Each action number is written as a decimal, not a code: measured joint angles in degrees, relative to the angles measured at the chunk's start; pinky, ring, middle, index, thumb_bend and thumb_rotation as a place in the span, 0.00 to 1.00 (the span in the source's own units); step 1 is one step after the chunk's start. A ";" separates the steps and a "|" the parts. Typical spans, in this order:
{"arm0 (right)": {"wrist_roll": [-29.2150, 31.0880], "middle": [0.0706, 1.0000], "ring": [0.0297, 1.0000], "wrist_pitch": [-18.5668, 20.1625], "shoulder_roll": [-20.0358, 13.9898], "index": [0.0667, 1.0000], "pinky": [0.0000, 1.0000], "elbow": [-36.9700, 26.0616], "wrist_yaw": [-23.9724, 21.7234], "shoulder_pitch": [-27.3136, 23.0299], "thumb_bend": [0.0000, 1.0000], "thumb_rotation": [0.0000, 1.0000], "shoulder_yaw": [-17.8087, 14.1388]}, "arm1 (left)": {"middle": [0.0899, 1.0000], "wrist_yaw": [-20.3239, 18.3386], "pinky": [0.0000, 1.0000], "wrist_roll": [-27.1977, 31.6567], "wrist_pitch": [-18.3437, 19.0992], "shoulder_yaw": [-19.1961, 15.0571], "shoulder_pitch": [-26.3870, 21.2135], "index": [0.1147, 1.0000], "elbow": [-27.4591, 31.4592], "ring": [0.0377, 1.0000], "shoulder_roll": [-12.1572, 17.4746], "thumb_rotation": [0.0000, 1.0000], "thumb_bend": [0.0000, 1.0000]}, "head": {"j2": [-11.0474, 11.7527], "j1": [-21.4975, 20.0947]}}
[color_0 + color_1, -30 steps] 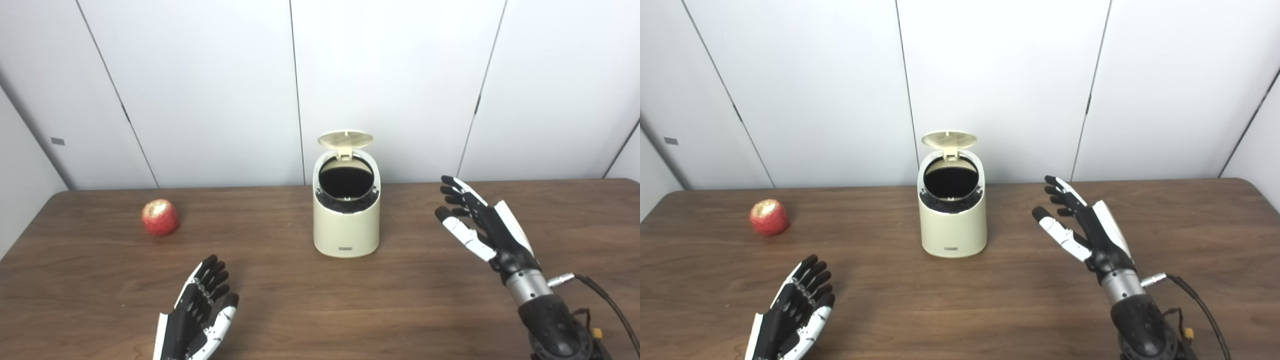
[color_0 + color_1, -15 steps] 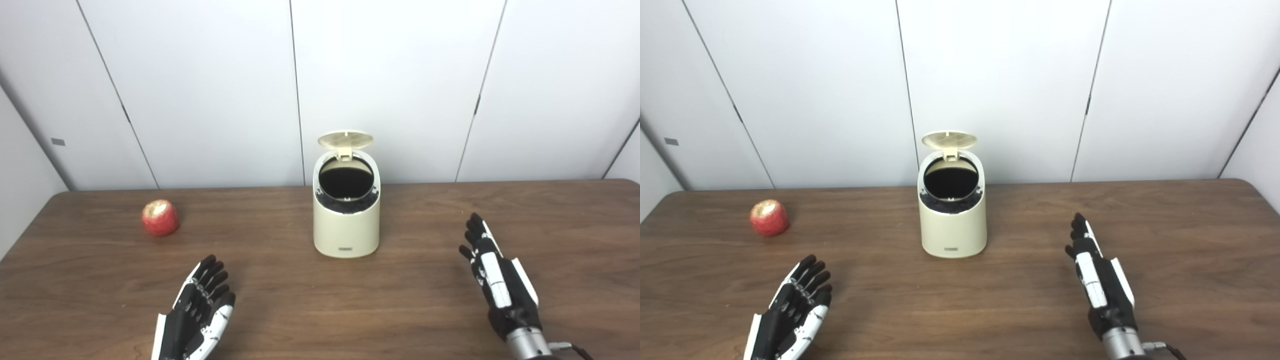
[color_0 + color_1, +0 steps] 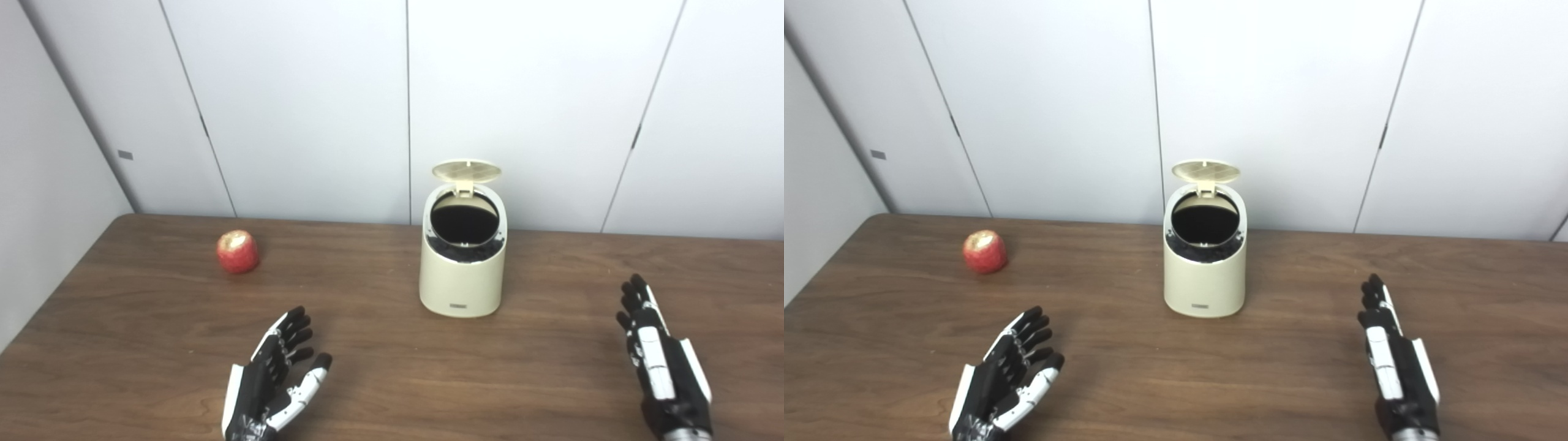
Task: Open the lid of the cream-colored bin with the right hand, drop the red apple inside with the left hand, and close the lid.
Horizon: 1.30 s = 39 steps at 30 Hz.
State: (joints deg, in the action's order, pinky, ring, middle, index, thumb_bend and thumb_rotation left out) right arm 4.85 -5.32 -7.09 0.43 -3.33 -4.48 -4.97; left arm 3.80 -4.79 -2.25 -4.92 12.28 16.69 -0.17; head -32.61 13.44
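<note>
Right hand (image 3: 664, 367) lowered — bin (image 3: 462, 269) label unreadable.

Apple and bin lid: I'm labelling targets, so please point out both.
red apple (image 3: 237, 252), left eye view, middle of its red side.
lid (image 3: 467, 171), left eye view, middle of its raised underside.

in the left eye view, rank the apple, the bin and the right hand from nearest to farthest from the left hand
1. Apple: on the table ahead of the left hand, slightly to its left.
2. Bin: ahead and to the right, lid open.
3. Right hand: far across on the table's right side.
</note>
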 measured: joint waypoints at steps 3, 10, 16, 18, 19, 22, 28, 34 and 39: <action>1.33 0.99 1.00 0.01 -0.07 0.99 1.00 0.07 -0.28 -0.02 0.56 0.89 -0.76 | 0.84 0.21 0.86 -2.83 3.70 -2.13 0.07 0.87 4.36 0.84 0.35 0.17 0.62 | 0.35 2.64; 2.40 0.97 0.98 0.49 -1.42 0.98 0.94 -0.01 -1.85 0.26 0.61 0.88 -0.93 | 0.82 0.76 0.92 -8.61 8.43 -7.62 0.19 0.87 6.43 0.84 1.70 0.23 0.65 | 1.84 7.74; 2.65 0.95 0.96 4.12 -1.76 0.97 0.91 -3.02 -2.20 1.27 0.60 0.88 -0.71 | 0.85 0.24 0.78 -9.71 10.73 -11.76 -0.04 0.89 7.60 0.83 6.15 0.19 0.68 | 2.29 9.24; 2.65 0.95 0.96 5.55 -1.74 0.98 0.91 -4.47 -2.18 1.39 0.59 0.87 -0.61 | 0.85 0.19 0.78 -9.71 12.23 -12.61 -0.58 0.89 7.58 0.83 7.94 0.19 0.70 | 2.37 9.41; 2.65 0.95 0.96 6.50 -1.71 0.98 0.91 -5.26 -2.15 1.38 0.58 0.87 -0.59 | 0.85 0.21 0.80 -10.54 13.06 -12.82 -1.20 0.89 7.44 0.83 8.81 0.20 0.71 | 2.55 9.59; 2.70 0.95 0.96 7.98 -1.25 0.99 0.91 -7.00 -2.13 1.38 0.57 0.87 -0.35 | 0.85 0.33 0.80 -13.33 14.79 -13.07 -4.10 0.88 5.33 0.83 11.92 0.19 0.74 | 2.73 9.94; 1.94 0.96 0.98 9.87 -1.07 1.00 0.95 -8.24 -2.07 1.46 0.55 0.93 0.27 | 0.87 0.31 0.72 -12.84 16.30 -14.17 -10.81 0.90 -2.11 0.83 16.82 0.15 0.80 | 3.08 9.33; 0.75 0.97 0.99 11.00 -1.25 1.00 0.96 -9.35 -1.95 1.74 0.50 0.93 0.67 | 0.88 -0.83 0.76 -15.01 19.81 -11.10 -17.91 0.90 -9.78 0.85 22.11 0.22 0.85 | 3.43 9.15; 0.85 0.97 0.99 11.02 -1.12 1.00 0.97 -9.41 -1.92 1.74 0.45 0.94 0.65 | 0.90 -2.34 0.73 -15.27 20.67 -7.79 -23.36 0.92 -16.15 0.85 25.27 0.21 0.87 | 3.52 8.80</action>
State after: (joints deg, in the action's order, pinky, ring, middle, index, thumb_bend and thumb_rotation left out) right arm 5.70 5.70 -8.21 -8.98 -5.25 -2.74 -4.32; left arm 1.46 -20.06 18.43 -12.71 -11.08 0.54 25.10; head -29.09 22.24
